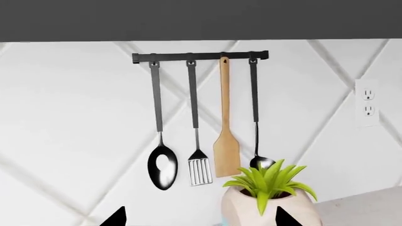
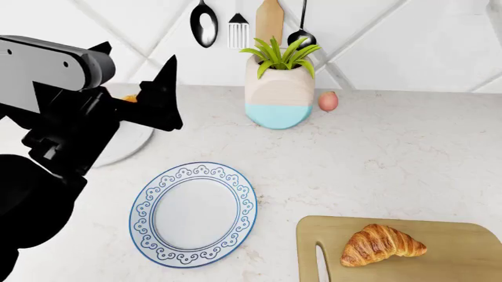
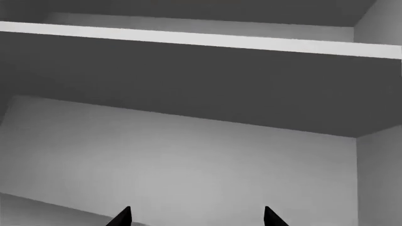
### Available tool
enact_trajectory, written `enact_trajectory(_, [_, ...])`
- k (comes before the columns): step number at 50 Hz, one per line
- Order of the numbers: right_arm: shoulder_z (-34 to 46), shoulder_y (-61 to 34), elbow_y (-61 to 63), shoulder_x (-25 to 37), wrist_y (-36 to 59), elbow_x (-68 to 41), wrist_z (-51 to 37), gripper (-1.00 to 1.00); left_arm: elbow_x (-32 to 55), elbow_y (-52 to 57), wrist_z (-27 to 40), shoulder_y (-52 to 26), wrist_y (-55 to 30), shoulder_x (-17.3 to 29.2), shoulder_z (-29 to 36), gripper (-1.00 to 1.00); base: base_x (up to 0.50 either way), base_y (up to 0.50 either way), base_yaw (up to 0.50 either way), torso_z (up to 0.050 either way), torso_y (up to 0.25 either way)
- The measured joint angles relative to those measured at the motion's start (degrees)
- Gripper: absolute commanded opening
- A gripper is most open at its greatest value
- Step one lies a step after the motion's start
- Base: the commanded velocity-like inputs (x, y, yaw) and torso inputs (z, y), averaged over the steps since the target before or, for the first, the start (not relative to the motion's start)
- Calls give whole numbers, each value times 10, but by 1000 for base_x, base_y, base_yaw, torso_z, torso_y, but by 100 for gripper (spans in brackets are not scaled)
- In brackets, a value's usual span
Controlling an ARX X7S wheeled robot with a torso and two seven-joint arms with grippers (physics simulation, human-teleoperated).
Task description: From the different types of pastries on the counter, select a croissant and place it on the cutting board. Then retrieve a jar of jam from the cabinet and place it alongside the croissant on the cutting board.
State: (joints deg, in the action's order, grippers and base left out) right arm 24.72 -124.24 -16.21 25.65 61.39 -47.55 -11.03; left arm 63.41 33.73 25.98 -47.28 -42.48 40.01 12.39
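Note:
The golden-brown croissant [image 2: 382, 244] lies on the light wooden cutting board [image 2: 462, 258] at the front right of the white counter [image 2: 392, 158]. My left gripper [image 2: 135, 56] is raised over the counter's back left, far from the croissant. It is open and holds nothing, its black fingertips [image 1: 116, 217] wide apart, and it faces the wall. My right gripper [image 3: 197, 217] is out of the head view. It is open and empty and points into a grey cabinet under a shelf [image 3: 201, 40]. The jar of jam is out of view.
A round blue-patterned plate [image 2: 194, 213] lies left of the board. A potted plant [image 2: 280, 88] stands at the back with a small pinkish egg-shaped thing [image 2: 328, 101] beside it. Utensils hang on a rail [image 1: 199, 57]. Another white plate [image 2: 129, 141] sits behind my left arm.

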Motion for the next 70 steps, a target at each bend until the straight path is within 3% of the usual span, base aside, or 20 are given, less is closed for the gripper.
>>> enact_trajectory(19, [37, -77, -206, -64, -24, 62, 57, 100, -2, -1, -7, 2, 4, 3, 2, 100, 0, 0, 0, 0, 0])
enact_trajectory(40, [-96, -103, -311, -141, 32, 296, 172, 100, 4, 6, -3, 4, 4, 12, -3, 100, 0, 0, 0, 0, 0])
enact_trajectory(70, [-171, -107, -430, -188, 12, 439, 235, 100, 14, 9, -2, 14, 10, 22, -12, 100, 0, 0, 0, 0, 0])
